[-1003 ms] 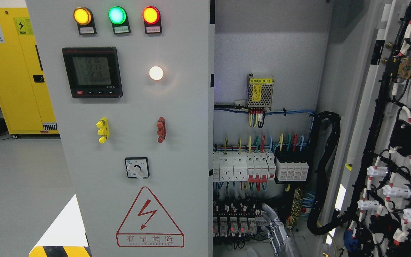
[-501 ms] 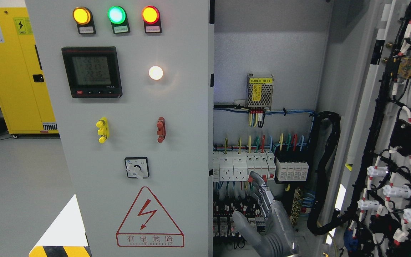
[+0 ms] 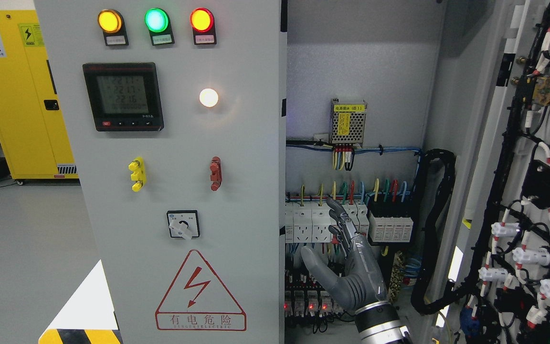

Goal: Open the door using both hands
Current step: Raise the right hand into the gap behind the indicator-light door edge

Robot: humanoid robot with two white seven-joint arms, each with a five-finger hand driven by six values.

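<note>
- Low and right of centre, I see my right hand [image 3: 346, 267] raised inside the open cabinet, its wrist coming up from the bottom edge.
- Fingers [image 3: 339, 217] straight and pressed close together, pointing up and a bit left; thumb [image 3: 314, 262] splayed out to the left. It holds nothing.
- Fingertips overlap the row of white breakers [image 3: 313, 223]; I cannot tell whether they touch them.
- Thumb sits just right of the left door's free edge, apart from it.
- Left door [image 3: 179, 191] is closed, grey, carrying three lamps [image 3: 156, 20], a meter [image 3: 123, 96], a rotary switch [image 3: 183, 224] and a red hazard triangle [image 3: 200, 294].
- Right door [image 3: 528, 191] is swung wide open at the far right, its wired inner face towards me.
- Between the doors the cabinet interior is exposed: power supply [image 3: 347, 122] up top, black cable conduit [image 3: 435, 229] looping along the right wall.
- Open room above the hand, in front of the bare grey back panel [image 3: 356, 62].
- Yellow cabinet [image 3: 17, 95] stands well off to the left on the floor.
- Left hand not in the picture.
</note>
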